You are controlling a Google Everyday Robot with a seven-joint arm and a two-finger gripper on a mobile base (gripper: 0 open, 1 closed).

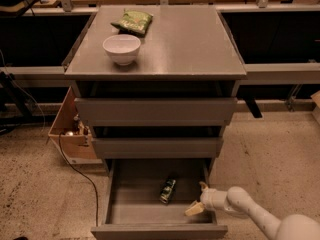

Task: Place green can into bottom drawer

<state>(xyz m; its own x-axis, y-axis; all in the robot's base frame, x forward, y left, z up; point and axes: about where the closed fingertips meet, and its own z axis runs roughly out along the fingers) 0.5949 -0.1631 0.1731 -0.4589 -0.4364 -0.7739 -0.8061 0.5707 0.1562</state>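
Down in the pulled-out deep grey bottom drawer (pixel 134 200), the small green patterned metal can (pixel 168 190) lies apart from the claw (pixel 198 199), which is spread open and empty. A careless exit could nudge the can rolling or clip the drawer's wall.

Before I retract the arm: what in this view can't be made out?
Camera view:
- Back of the bottom drawer: hidden in shadow under the middle drawer.
- The green can, lying on the drawer floor: label too small and dark to read.
- The gripper, open at the drawer's front right, clear of the can: its arm is cut off by the lower right corner.
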